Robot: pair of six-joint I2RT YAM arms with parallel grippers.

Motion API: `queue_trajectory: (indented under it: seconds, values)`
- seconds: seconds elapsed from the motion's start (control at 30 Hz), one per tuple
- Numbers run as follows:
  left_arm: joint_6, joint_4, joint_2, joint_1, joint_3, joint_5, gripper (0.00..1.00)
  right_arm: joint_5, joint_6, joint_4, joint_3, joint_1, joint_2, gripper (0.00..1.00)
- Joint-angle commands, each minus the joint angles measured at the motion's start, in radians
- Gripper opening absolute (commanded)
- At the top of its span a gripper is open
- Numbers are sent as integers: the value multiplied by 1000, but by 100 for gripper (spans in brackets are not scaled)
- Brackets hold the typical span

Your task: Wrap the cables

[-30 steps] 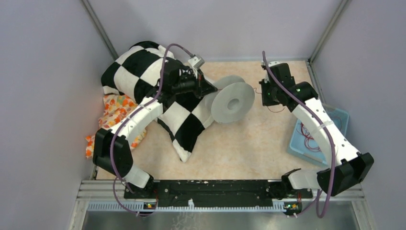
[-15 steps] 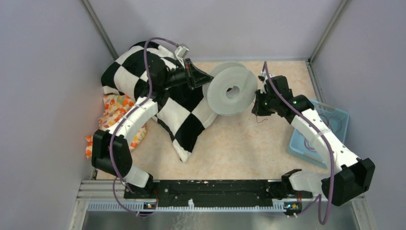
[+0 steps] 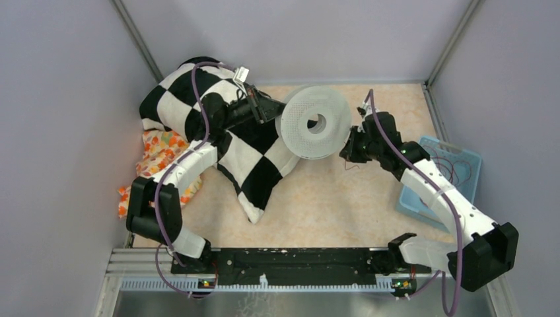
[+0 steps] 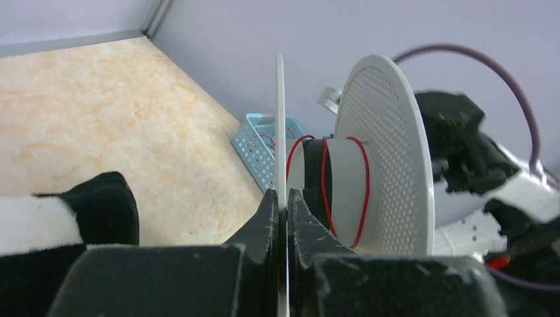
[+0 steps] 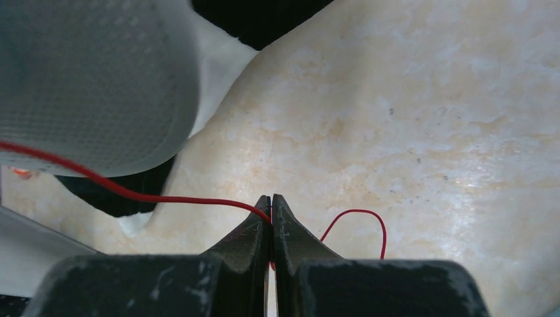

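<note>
Left wrist view shows the left fingers (image 4: 272,208) clamped on the thin near flange of the white spool (image 4: 386,132). The spool is held on edge at frame centre, with a couple of turns of red cable (image 4: 323,178) already on its hub. In the right wrist view, lower centre, the right fingers (image 5: 264,211) are pinched shut on that cable, which runs up-left to the spool. A loose tail curls just to their right over the surface (image 5: 429,99). More strands lie in the blue basket (image 3: 473,160) at the right of the top view. To wind well, I would keep the strand lightly taut, feed it between the flanges, and lay the turns side by side without tugging the spool loose.
</note>
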Motion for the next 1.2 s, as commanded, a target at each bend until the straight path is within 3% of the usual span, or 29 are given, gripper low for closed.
queue_trajectory:
  seconds: [0.0, 0.1, 0.2, 0.43, 0.63, 0.93, 1.0, 1.1, 1.17]
  values:
    - [-166, 227, -30, -6, -81, -247, 0, 17, 128, 130, -57, 66, -62, 0]
    - [-167, 222, -42, -28, -118, -338, 0, 7, 201, 222, -119, 95, -93, 0]
    - [-151, 198, -55, -47, -131, -396, 0, -12, 276, 341, -188, 114, -122, 8]
    - [-122, 157, -73, -53, -120, -408, 0, -25, 365, 563, -285, 125, -123, 18]
    - [-65, 108, -105, -53, -115, -439, 0, 4, 327, 503, -244, 125, -138, 31]
    - [-2, 74, -120, -51, -86, -448, 0, 11, 319, 405, -249, 126, -204, 35]
    - [0, 78, -116, -51, -86, -438, 0, 29, 322, 399, -261, 126, -225, 28]
    - [3, 80, -112, -50, -82, -419, 0, 44, 323, 393, -268, 125, -244, 5]
    - [8, 78, -114, -51, -82, -421, 0, 42, 317, 379, -259, 126, -242, 0]
